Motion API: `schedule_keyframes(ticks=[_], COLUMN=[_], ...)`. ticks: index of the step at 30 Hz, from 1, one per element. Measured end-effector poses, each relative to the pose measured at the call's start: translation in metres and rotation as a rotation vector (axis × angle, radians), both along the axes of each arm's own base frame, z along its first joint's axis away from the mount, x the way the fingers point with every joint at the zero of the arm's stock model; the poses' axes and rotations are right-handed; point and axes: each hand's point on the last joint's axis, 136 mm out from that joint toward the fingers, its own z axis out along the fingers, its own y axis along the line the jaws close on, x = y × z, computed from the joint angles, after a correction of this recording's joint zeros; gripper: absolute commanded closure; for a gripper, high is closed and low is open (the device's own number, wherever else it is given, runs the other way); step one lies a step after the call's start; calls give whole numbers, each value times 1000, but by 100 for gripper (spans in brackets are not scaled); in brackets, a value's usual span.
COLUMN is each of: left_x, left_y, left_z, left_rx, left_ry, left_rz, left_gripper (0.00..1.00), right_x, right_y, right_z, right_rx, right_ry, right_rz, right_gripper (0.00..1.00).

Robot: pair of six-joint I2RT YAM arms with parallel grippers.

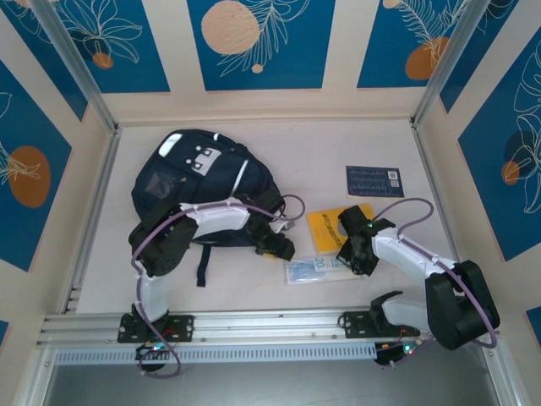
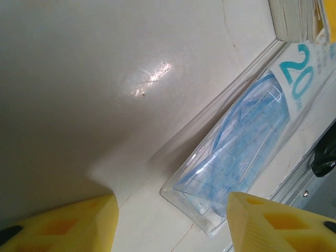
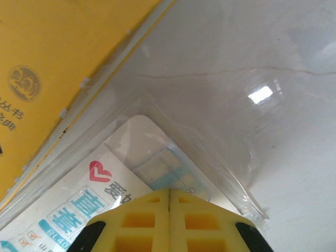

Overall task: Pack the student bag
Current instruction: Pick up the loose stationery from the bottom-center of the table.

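The student bag lay at the far left of the surface, with the left arm draped across it and no open pocket that I could make out. Just off its near right corner the left hand hung about half open, holding nothing. Beside it lay the clear ruler packet. The right hand was pressed fully closed at that packet's corner, though I could not tell whether any film was caught. The yellow book overlapped the packet. The likely failure was slippage: glossy, thin plastic could slide free on lifting, or drag the book along.
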Motion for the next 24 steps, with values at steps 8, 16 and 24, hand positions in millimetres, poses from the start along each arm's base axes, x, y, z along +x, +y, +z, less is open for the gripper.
schedule_keyframes(ticks=[8, 16, 24], left_x=[-4, -9, -4], left_y=[-10, -23, -29], left_z=[3, 6, 13], left_rx=[-61, -147, -228], left_ry=[65, 142, 209], left_rz=[-11, -14, 36], left_gripper=[48, 52, 70], right_x=[0, 0, 0], right_y=[1, 2, 3], right_z=[0, 0, 1], right_rx=[5, 14, 25], right_ry=[1, -1, -18], right_rz=[8, 7, 11], right_gripper=[97, 97, 97])
